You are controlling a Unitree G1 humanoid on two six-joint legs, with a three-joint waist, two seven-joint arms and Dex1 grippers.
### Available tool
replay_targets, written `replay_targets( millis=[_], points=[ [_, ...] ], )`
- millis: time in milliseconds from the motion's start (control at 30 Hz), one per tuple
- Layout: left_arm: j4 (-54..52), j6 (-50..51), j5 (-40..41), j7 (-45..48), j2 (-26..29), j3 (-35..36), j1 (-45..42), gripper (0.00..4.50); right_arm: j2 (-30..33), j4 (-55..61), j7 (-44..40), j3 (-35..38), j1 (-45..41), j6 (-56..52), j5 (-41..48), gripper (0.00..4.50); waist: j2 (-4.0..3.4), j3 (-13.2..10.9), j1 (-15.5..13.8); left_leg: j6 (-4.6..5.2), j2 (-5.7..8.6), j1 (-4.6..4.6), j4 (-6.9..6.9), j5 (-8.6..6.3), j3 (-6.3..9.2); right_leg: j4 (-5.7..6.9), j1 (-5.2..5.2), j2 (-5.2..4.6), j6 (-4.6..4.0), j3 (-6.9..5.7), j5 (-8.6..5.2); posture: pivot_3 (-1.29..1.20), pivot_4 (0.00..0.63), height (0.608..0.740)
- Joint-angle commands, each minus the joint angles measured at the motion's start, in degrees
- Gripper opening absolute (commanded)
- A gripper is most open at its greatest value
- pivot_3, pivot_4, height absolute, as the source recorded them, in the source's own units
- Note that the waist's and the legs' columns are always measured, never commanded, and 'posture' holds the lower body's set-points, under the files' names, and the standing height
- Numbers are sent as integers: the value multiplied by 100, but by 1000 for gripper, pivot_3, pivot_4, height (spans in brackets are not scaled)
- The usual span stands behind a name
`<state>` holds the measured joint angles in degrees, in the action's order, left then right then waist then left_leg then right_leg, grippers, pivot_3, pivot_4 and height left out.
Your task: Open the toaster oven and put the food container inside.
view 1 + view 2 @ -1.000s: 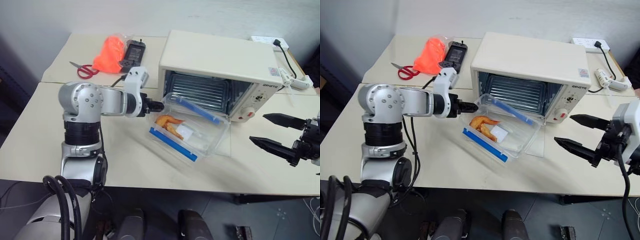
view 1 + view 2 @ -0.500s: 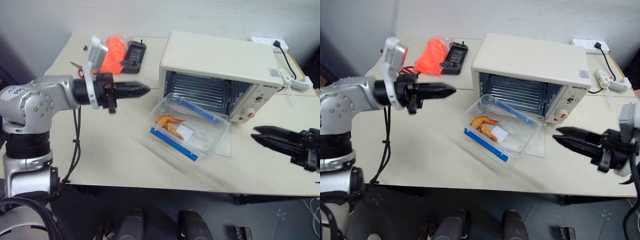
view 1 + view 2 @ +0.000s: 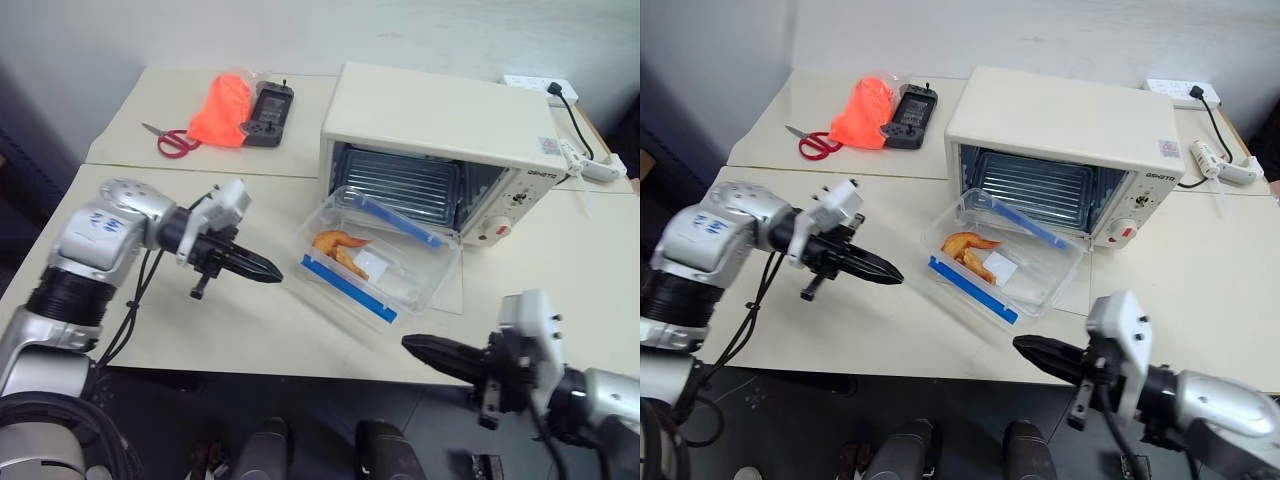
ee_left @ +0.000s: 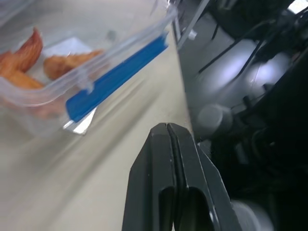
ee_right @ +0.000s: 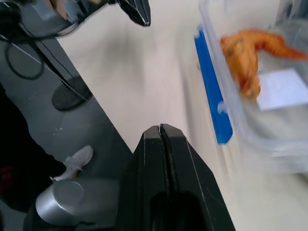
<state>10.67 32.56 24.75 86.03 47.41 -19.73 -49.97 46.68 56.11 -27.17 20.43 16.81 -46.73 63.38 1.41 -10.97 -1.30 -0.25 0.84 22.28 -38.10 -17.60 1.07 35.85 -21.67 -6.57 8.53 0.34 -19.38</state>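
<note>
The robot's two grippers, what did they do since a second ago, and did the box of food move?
Both pulled back toward the robot and closed. The left gripper left the food container's back-left corner and now hangs over the table, shut and empty. The right gripper, open a second ago, swung in to the table's front edge and shut on nothing. The food container stayed on the open door of the toaster oven.

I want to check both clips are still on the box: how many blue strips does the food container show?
2. One blue strip runs along the food container's long side facing the table's front edge; the other blue strip runs along the side nearest the open toaster oven.
</note>
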Motion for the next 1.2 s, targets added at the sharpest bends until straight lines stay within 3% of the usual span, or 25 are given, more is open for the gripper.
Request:
replay_targets(
  millis=[33, 200, 333, 667, 933, 1067, 1200],
  points=[
    [465, -511, -344, 449, -256, -107, -279, 0, -163, -62, 196, -674, -188, 219, -672, 41, 0, 0, 14, 0, -1, 0, 0, 0, 0, 1, -1, 1, 0, 0, 0, 0, 150, 740],
    [1113, -796, -555, 377, -676, -82, -569, 0, -445, -596, 323, -1477, -820, 529, -1676, 41, 0, 0, 35, 1, 12, 4, -3, 0, 0, 11, -9, 5, 0, -3, 0, 0, 150, 740],
    [1303, -698, -526, 283, -948, 52, -727, 0, -484, -1404, 168, -1570, -1560, 784, -2268, 41, 0, 0, 43, 4, 27, 5, -6, 2, 1, 15, -10, 2, 1, -3, 0, 0, 150, 740],
    [968, -316, -453, -503, -1498, 557, -526, 0, -277, -2508, -809, -1593, -2508, 1165, -2830, 41, 0, 0, 81, 2, 26, 23, -8, 3, 3, 57, -35, 2, 1, -5, 0, 0, 150, 740],
    [528, -66, -455, -660, -1307, 855, -187, 0, -280, -2909, -1110, -1539, -2828, 1341, -3143, 41, 0, 0, 149, -5, 13, 23, -7, 8, -1, 68, -47, 1, 1, -1, 0, 0, 150, 740],
    [739, -306, -694, -960, -1505, 780, -245, 0, -314, -3199, -1286, -1633, -3050, 1454, -3296, 41, 0, 0, 125, -6, 13, 23, -8, 10, -1, 71, -46, -1, 1, -1, 0, 0, 150, 740],
    [1521, -903, -1151, -1751, -2062, 786, -594, 0, -453, -3650, -1403, -1859, -3411, 1701, -3584, 41, 0, 0, 102, -1, 27, 29, -14, 12, 0, 70, -46, -7, 2, -2, 1, 0, 150, 740]
  ],
)
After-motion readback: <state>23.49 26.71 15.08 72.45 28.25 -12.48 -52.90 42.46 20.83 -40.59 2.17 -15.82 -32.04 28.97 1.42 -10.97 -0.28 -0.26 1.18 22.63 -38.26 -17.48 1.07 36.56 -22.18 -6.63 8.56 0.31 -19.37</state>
